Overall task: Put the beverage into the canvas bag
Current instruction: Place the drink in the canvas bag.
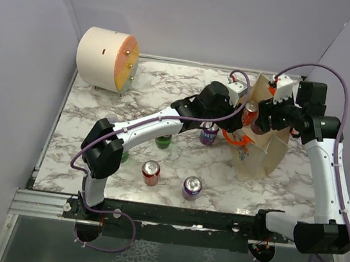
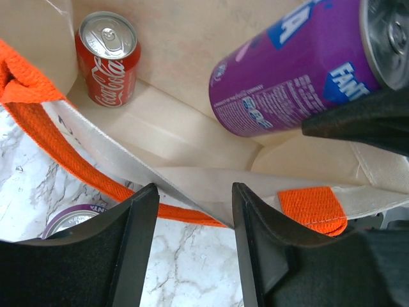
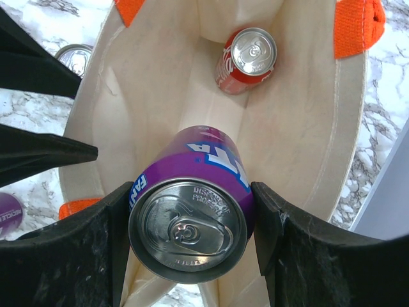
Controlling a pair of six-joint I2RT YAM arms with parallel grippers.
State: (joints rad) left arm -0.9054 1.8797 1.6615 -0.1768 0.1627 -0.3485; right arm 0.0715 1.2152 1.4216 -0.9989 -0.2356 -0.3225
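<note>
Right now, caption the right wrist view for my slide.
Right gripper holds a purple Fanta can at the mouth of the canvas bag, a red Coca-Cola can inside.

robotics lab cell: plain white walls (image 1: 196, 17) around a marble-print table (image 1: 97, 137), arms (image 1: 143, 125) bolted to its rail (image 1: 43, 203).

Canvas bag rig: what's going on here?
The right tool grips a purple can, tilted, at the mouth of the open canvas bag. A red can already stands inside the bag. The left tool sits at the bag's rim, jaws apart astride the fabric beside an orange handle. More cans stand on the table.
</note>
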